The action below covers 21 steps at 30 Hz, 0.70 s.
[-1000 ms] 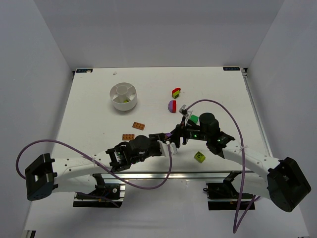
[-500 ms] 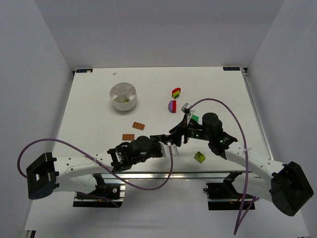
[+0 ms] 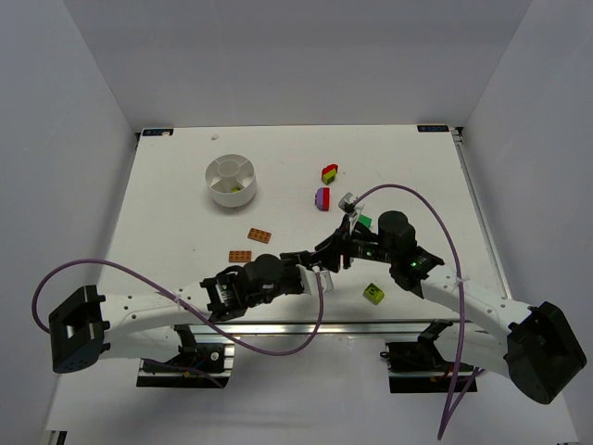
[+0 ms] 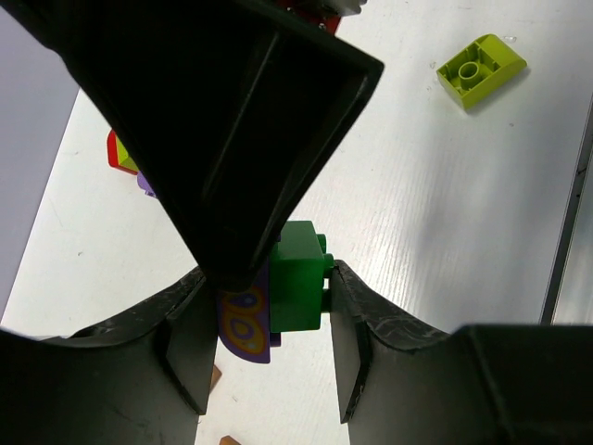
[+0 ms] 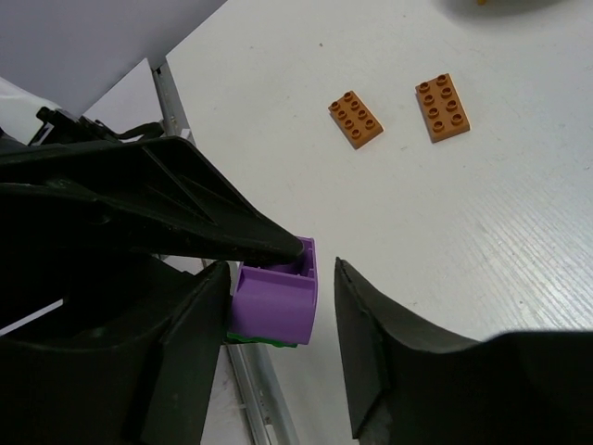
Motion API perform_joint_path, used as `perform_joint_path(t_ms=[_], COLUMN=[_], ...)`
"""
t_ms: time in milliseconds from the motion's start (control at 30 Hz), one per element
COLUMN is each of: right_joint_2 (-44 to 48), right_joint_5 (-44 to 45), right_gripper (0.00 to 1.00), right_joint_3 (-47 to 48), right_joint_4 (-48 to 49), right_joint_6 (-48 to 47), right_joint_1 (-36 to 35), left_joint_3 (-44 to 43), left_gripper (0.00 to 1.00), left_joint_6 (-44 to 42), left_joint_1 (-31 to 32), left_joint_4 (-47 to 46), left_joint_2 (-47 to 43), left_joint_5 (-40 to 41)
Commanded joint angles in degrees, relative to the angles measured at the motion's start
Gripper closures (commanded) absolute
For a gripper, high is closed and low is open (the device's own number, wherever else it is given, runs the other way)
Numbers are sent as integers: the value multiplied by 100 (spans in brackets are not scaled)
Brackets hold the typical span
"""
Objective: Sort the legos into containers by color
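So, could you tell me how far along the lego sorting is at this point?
Early. Done: one yellow-green piece seems to lie in the dish. In hand: the left gripper clamps a green-and-purple stack, with the right gripper open around its purple half. Left to sort: two orange plates, green cube, lime block, purple-red piece and red-yellow-green piece.

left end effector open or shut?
Shut: the left end effector pinches the green brick and the purple piece against it.
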<state>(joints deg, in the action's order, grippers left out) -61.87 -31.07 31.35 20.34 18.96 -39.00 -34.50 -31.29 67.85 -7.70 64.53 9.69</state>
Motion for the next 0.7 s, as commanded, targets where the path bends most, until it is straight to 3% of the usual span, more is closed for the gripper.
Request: perform_joint_path(t_ms=[0,67,167,233,267,300,400,500,533,667], right_joint_2=[52,52,61,78,104,122,289,570,649,1087], right_joint_5=[-4,-39,-171,-224,-268,-277,-277,-294,-286,-233], right_gripper=[49,56,75,86,99,100,100,100,100,100], right_joint_3=[117,117,134,134,152,169,178,169,143,134], right_joint_4=[251,251,260,251,243,225,190,181,190,207], right_joint_6=[-59,-77,-112,-147,-164,-173,-191,-138,-138,-94], right_joint_1=[33,42,68,86,112,121,209,367,437,709], left_joint_3=[-30,-39,-39,-30,-30,-30,-48,-171,-180,-101], left_gripper=[100,100,99,93,89,77,55,44,34,15], left_joint_6=[-18,-18,17,61,88,131,316,632,833,1335], left_joint_1=[52,52,52,52,52,52,52,52,52,52], left_joint_4=[-38,-38,-64,-91,-134,-152,-223,-109,-126,-293], left_joint_2=[-204,-230,-231,-248,-266,-309,-458,-599,-739,-1205], left_joint_5=[15,15,59,85,94,103,138,94,94,156])
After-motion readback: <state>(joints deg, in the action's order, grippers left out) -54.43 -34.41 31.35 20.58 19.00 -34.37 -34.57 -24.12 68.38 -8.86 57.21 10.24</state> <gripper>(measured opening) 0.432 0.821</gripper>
